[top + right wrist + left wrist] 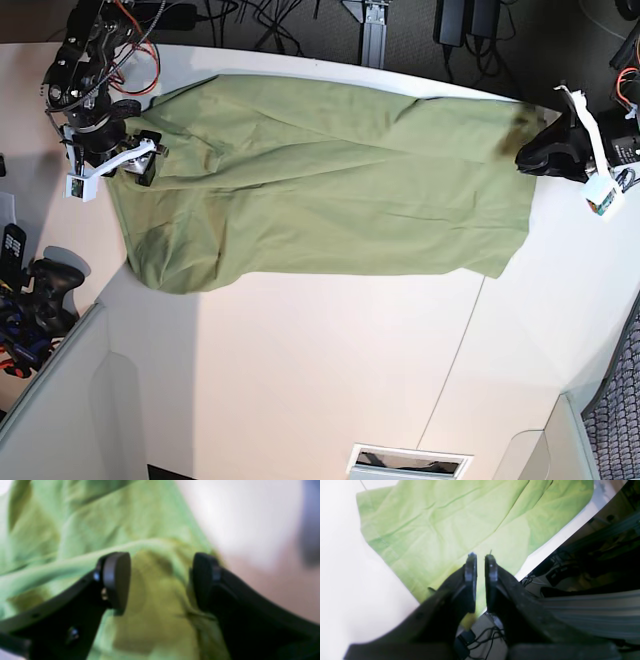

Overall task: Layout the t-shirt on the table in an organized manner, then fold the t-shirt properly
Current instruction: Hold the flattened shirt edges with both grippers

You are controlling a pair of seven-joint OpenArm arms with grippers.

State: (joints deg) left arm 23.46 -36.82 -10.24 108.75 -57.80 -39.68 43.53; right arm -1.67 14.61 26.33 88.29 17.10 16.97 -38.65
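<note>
The green t-shirt (320,180) lies spread across the far half of the white table (320,370), wrinkled, reaching from one arm to the other. My left gripper (481,556) hovers over the shirt's edge (445,517) by the table's curved rim. Its fingers stand a narrow gap apart with no cloth between them. In the base view this gripper (528,152) sits at the shirt's right end. My right gripper (161,561) is open wide at the shirt's left end (148,160). Its fingers straddle a raised fold of the shirt (100,517).
A thin dark seam (455,350) runs across the table's near right part. Cables and power bricks (460,15) lie beyond the far edge. A black controller (45,280) sits on the table's left side. Beyond the rim in the left wrist view are metal rails (595,610).
</note>
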